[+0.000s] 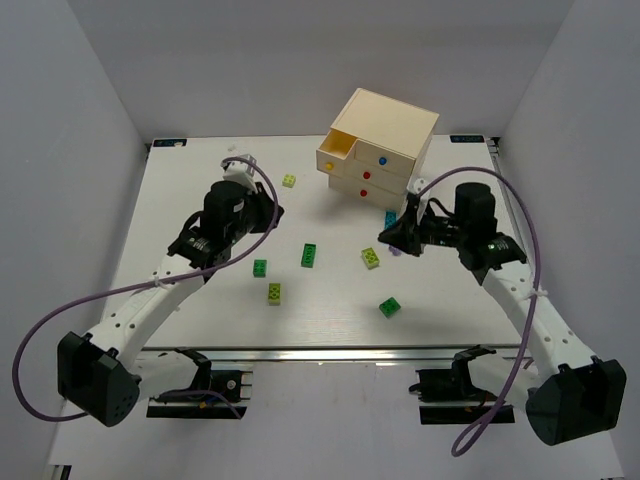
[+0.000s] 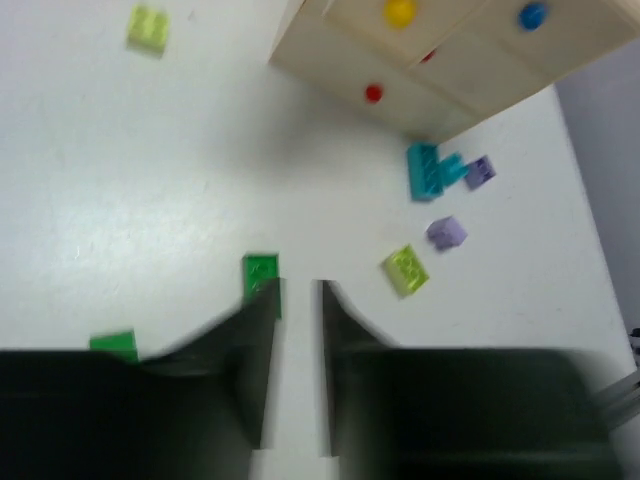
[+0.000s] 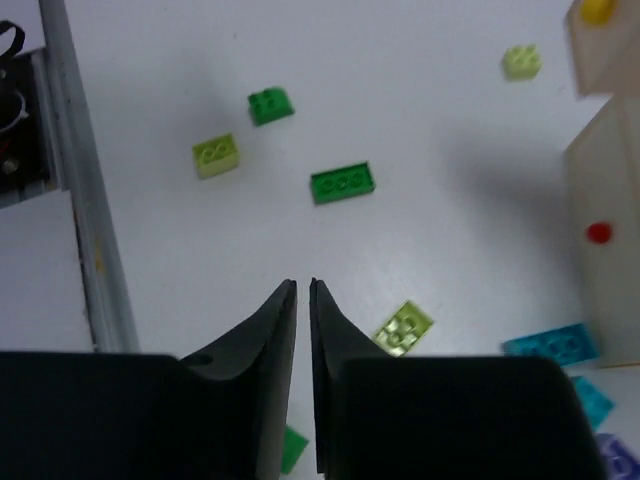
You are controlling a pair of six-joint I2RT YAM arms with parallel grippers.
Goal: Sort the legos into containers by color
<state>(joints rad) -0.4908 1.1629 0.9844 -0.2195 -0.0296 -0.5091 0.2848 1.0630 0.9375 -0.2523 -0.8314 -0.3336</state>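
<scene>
**Table** [image 1: 180,180]: a flat, matt white top, shut in by plain white walls at the left, the right and the far side. A metal rail [image 1: 330,352] runs along the near edge. The widest bare stretches lie at the far left and in front of the rail.

**Chest** [image 1: 395,125]: a cream wooden box with square edges, set askew at the far side, right of centre, with one corner toward the arms. The yellow-knob drawer [image 1: 338,148] is pulled out. The fronts with the blue knob [image 1: 382,159] and the red knobs [image 1: 368,176] sit flush.

**Left gripper** [image 1: 268,212]: dark tapered fingers, raised over the table left of centre. The jaws stand a narrow slit apart with nothing between them.

**Right gripper** [image 1: 388,236]: the same build, near the chest's front corner. The jaws are all but touching and hold nothing.

**Legos**: small glossy studded bricks, all loose on the table.
- Lime-yellow brick [image 1: 289,180], alone to the left of the chest; two more [image 1: 274,293] [image 1: 371,258] in mid-table.
- Dark green bricks [image 1: 310,255] [image 1: 260,267], between the arms.
- Bright green brick [image 1: 389,307], the one nearest the rail.
- Teal bricks [image 2: 425,170], just beside the chest's base.
- Lilac bricks [image 2: 446,232] [image 2: 480,170], near the teal ones.
</scene>
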